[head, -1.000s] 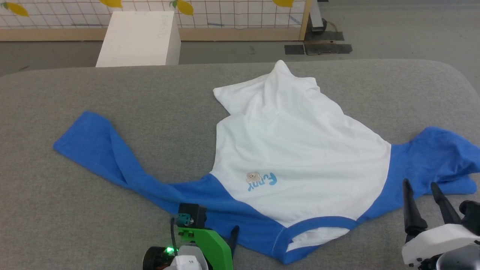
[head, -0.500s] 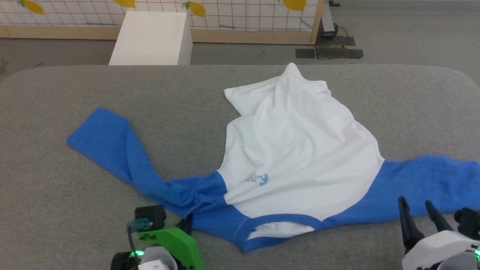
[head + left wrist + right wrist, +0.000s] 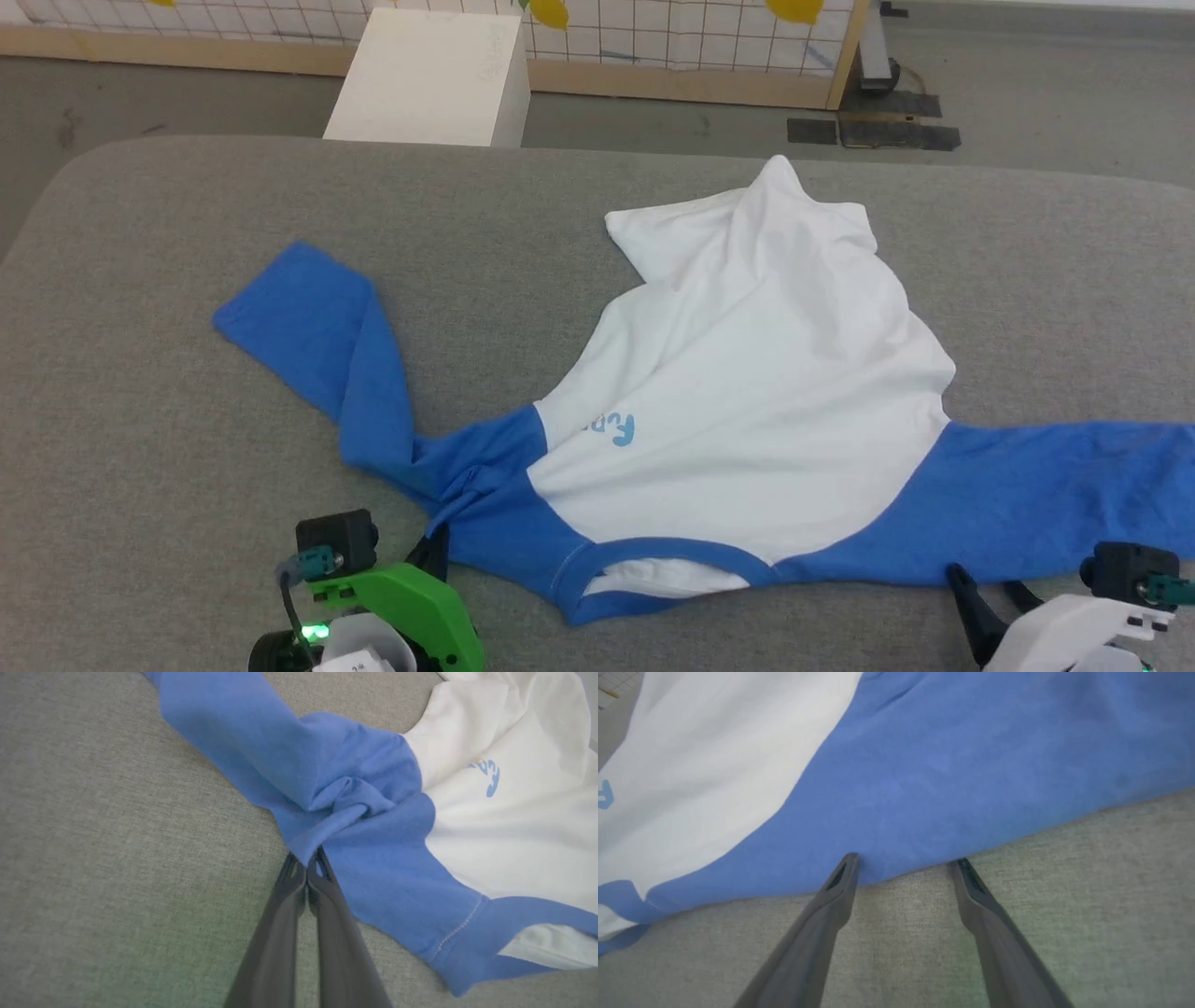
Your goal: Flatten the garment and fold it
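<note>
Bench (image 3: 140, 280): a broad top covered in grey cloth with rounded far corners; it carries the garment and both grippers.
Garment (image 3: 747, 373): a white shirt with bright-blue long sleeves, lying face up near the middle of the bench, neck towards the robot and hem away. The white body is rumpled, with one far corner standing up in a small peak.
Right sleeve (image 3: 1055, 495): lies fairly flat and runs out to the right edge of the head view.
Left sleeve (image 3: 317, 345): runs away to the far left, doubled over along its length, and bunches into a twisted knot of folds at the shoulder (image 3: 348, 795).
Mesh screen (image 3: 653, 37): a white grid in a wooden frame with yellow shapes on it, standing on the floor beyond the bench.
White block (image 3: 429, 79): stands on the floor in front of the screen, just past the far edge of the bench.
Neckband (image 3: 653, 560): blue, gaping slightly, at the near edge of the garment between the two grippers.
Left gripper (image 3: 306, 863): at the lower left of the head view (image 3: 434, 546); its fingers are pressed together, clamped on the blue edge of the garment just below the bunched shoulder.
Right gripper (image 3: 904, 861): low at the near hem of the right sleeve (image 3: 994, 588); its fingers stand wide apart with nothing between them, tips at the edge of the blue cloth.
Lettering (image 3: 616, 429): light blue on the chest, partly tucked into a crease.
</note>
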Robot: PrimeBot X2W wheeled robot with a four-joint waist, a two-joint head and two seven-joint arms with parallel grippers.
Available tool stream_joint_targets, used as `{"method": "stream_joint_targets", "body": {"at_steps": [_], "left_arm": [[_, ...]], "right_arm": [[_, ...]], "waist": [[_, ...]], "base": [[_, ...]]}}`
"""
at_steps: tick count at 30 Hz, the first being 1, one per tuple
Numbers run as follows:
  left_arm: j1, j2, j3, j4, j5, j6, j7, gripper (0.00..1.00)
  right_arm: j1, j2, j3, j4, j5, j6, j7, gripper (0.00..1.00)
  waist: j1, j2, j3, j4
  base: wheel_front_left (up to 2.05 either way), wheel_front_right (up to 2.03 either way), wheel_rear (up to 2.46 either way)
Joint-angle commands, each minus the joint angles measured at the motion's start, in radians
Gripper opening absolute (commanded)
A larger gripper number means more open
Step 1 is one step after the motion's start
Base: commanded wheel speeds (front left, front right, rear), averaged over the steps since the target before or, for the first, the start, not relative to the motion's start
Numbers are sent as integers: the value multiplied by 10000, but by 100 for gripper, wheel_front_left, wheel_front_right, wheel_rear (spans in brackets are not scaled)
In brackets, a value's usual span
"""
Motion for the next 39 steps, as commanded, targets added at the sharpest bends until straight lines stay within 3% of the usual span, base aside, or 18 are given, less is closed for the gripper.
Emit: {"method": "stream_joint_targets", "body": {"at_steps": [1,5,7,8,9,17,21,26,32,35,39], "left_arm": [[-24,14,20,-14,-116,-13,-104,0],[-120,-11,-47,33,-153,-83,-142,0],[-166,-13,-87,53,-151,-115,-168,0],[-182,-19,-91,64,-167,-128,-186,0],[-199,-17,-100,79,-170,-143,-213,0],[-214,50,55,-231,-321,-301,-694,0],[-232,19,280,-1184,-905,-718,-818,0],[-686,374,563,-2890,-1669,-1292,-288,0],[-2194,960,862,-4217,-2383,-1481,1067,0],[-3226,1064,1075,-4452,-2703,-1355,1599,0],[-4907,1133,1562,-4090,-3123,-1154,1953,0]], "right_arm": [[-289,1,106,132,48,-13,103,100],[-694,1,327,602,65,-13,353,100],[-808,1,441,736,146,-13,472,37],[-837,1,477,754,163,-13,485,11],[-851,1,492,753,169,-13,474,0],[-282,1,187,-202,20,-13,556,0],[37,1,111,-1636,-5,-13,918,0],[-194,1,161,-4243,-614,-13,1856,0],[-1901,-388,614,-6172,-1484,-13,3350,0],[-3183,-976,831,-6201,-1512,-13,3874,0],[-5293,-1824,1161,-5369,-1455,-13,4210,0]], "waist": [[0,0,96,62],[0,0,210,123],[0,0,245,158],[0,0,250,169],[0,0,247,177],[0,0,-61,87],[0,0,-293,-50],[0,0,-521,-191],[0,0,-572,-265],[0,0,-314,-310],[0,0,350,-398]], "base": [[0,0,0],[0,0,0],[0,0,0],[0,0,0],[0,0,0],[0,0,0],[0,0,0],[0,0,0],[0,0,0],[0,0,0],[0,0,0]]}}
